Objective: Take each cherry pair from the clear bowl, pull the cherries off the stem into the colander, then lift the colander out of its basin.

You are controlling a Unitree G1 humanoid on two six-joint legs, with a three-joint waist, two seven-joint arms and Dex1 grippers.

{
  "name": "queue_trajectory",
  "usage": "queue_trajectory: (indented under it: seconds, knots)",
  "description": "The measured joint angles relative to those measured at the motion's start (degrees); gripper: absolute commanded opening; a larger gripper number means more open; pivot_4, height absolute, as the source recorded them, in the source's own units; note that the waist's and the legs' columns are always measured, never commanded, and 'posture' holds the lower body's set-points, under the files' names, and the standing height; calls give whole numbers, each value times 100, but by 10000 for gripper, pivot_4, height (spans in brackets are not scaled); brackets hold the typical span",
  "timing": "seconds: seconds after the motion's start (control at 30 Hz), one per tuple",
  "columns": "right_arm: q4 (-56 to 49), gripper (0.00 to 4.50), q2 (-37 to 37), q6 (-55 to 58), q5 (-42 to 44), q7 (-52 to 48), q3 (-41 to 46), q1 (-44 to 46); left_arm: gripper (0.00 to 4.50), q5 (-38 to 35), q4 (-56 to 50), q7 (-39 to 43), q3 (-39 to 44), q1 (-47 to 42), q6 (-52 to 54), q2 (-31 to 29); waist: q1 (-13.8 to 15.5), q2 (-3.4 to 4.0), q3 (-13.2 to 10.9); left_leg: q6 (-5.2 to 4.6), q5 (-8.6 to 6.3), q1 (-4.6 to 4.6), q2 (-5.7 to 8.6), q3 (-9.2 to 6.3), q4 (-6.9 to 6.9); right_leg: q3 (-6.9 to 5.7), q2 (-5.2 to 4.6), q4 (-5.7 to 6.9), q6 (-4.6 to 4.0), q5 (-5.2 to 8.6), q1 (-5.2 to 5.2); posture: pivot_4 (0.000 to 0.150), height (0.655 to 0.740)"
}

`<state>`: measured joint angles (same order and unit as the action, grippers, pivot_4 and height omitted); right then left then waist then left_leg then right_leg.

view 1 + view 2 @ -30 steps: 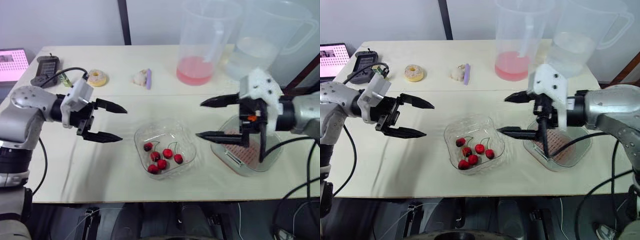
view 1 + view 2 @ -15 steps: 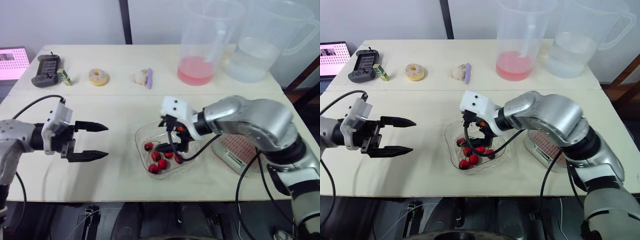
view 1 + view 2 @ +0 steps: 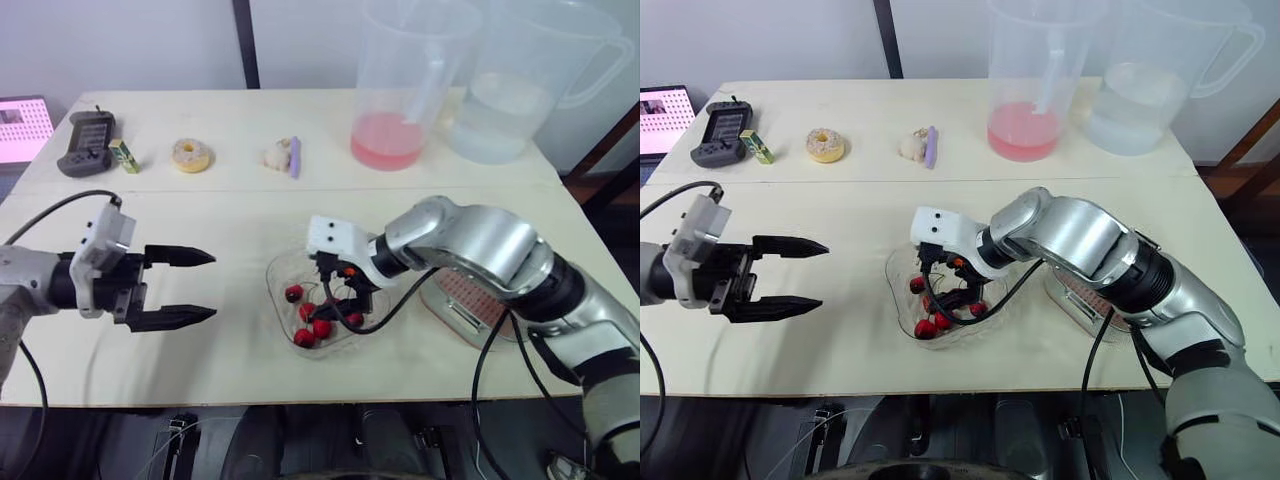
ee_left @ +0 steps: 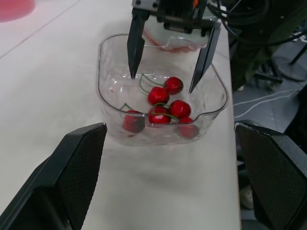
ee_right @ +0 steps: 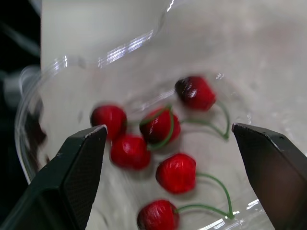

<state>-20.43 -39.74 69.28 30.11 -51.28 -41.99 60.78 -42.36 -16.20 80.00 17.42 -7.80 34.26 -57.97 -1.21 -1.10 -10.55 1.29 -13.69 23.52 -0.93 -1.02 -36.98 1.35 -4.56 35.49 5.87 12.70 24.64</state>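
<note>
The clear bowl (image 3: 280, 272) sits near the table's front edge and holds several red cherries (image 3: 312, 313) joined in pairs by green stems. My right gripper (image 3: 337, 293) reaches down into the bowl, open, its black fingers (image 4: 135, 45) straddling the cherries (image 4: 159, 95) and holding nothing. In the right wrist view the cherries (image 5: 158, 125) lie between the two spread fingers (image 5: 79, 165). My left gripper (image 3: 211, 286) hovers open to the left of the bowl, well apart from it. The pinkish colander (image 3: 472, 292) rests in its clear basin (image 3: 455, 322) to the right, partly hidden by my right arm.
At the back stand a pitcher with pink liquid (image 3: 405, 85) and a pitcher of water (image 3: 520, 80). A donut (image 3: 188, 155), a pale lump with a purple piece (image 3: 284, 155), a handheld device (image 3: 82, 143) and a small green box (image 3: 124, 155) line the far left.
My right arm swung left from above the colander and dropped its open gripper into the bowl. My left gripper drew back to the left, away from the bowl, and stayed open.
</note>
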Motion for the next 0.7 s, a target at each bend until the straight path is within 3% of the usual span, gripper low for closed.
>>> queue_trajectory:
  seconds: [0.37,0.47,0.57,0.7]
  knots:
    - [156,44580,20,-277,-611,-717,-430,138,45000,-110,-129,-103,-42,44,105,0,0,0,0,0,0,0,0,0,-1,0,0,1,0,0,0,1500,7400]
    - [155,35295,33,-272,-615,-931,-421,154,45000,-120,-166,-155,-42,69,139,0,1,0,0,0,0,0,0,0,-1,0,0,1,0,0,0,1500,7400]
    - [155,21577,85,-354,-624,-1121,-421,153,45000,-119,-199,-192,-42,98,144,0,0,0,0,0,0,0,0,0,-1,0,0,1,0,0,1,1500,7400]
    - [173,21577,126,-566,-675,-1335,-433,109,45000,-148,-202,-255,-41,137,180,0,0,0,0,0,0,0,0,0,-1,0,0,1,0,0,1,1500,7400]
